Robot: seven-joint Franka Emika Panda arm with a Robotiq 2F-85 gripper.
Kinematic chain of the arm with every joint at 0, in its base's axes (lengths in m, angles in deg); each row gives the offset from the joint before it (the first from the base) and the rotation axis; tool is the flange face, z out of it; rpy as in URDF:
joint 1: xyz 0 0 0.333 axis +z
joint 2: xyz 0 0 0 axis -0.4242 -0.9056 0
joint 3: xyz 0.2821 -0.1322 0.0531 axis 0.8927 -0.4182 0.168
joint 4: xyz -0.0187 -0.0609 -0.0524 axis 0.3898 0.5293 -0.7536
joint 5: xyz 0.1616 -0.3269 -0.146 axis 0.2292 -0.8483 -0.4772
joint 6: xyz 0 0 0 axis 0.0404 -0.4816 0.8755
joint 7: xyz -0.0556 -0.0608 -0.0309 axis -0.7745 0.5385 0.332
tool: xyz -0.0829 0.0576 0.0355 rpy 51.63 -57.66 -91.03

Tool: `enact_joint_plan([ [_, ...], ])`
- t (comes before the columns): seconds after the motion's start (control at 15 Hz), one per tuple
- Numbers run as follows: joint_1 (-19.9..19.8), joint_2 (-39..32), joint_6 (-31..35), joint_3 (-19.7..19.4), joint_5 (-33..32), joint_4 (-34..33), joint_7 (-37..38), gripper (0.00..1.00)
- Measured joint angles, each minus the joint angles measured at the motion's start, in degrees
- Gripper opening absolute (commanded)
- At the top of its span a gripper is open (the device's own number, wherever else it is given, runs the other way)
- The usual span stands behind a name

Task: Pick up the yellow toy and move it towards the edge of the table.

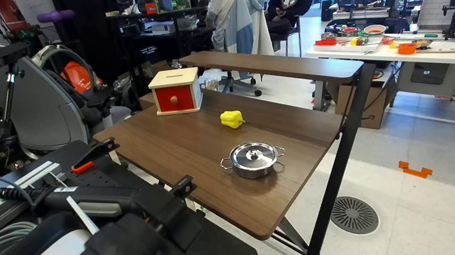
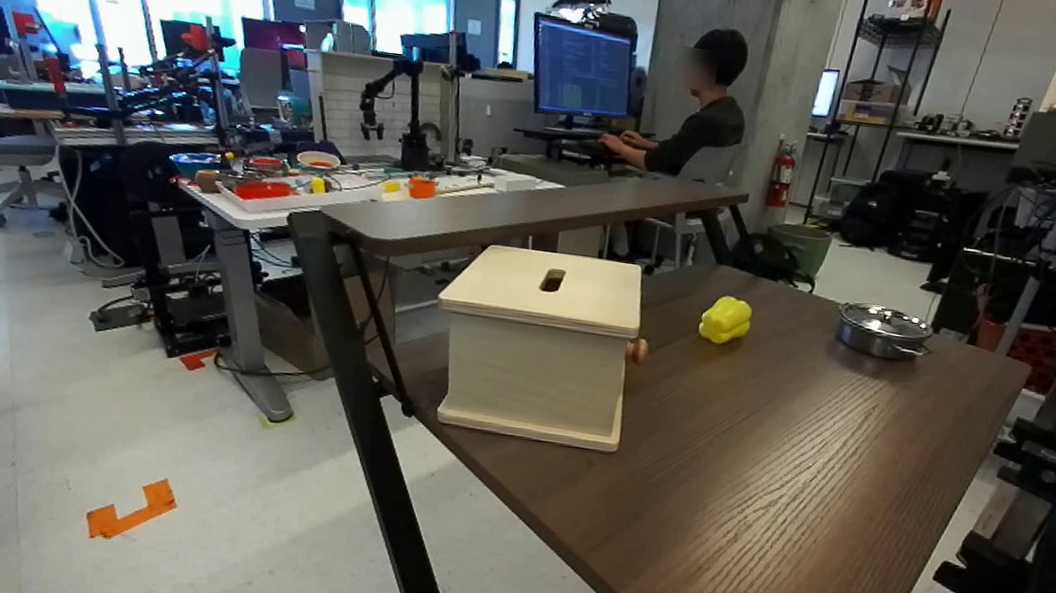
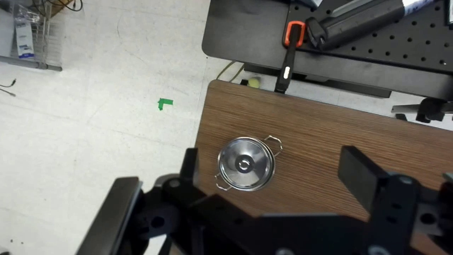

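Observation:
The yellow toy is a small bright pepper-shaped lump. It lies on the dark brown table in both exterior views, the toy [image 1: 231, 119] [image 2: 724, 321] resting between the box and the metal pot. The table [image 1: 165, 139] [image 2: 747, 485] also shows in the wrist view [image 3: 318, 117]. My gripper [image 3: 270, 157] is open with nothing between its fingers. It is above the table, with the pot below and between the fingers in the picture. The toy does not show in the wrist view. The gripper shows partly at the top edge of both exterior views.
A silver lidded pot [image 1: 255, 162] [image 2: 883, 335] [image 3: 246, 164] stands near one table end. A wooden box with a red drawer [image 1: 177, 90] [image 2: 533, 378] stands at the other end. A raised shelf [image 1: 272, 63] [image 2: 538, 217] runs along one long side. A black clamp [image 3: 288, 67] touches the opposite edge.

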Motion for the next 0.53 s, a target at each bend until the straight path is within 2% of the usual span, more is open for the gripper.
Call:
enact_joint_plan([
  [0.2,1.82,-5.32,3.44,2.34,0.33,0.12,3.41,1.0],
  [0.53,1.26,-4.94,3.43,2.04,0.32,-0.07,3.29,1.0],
])
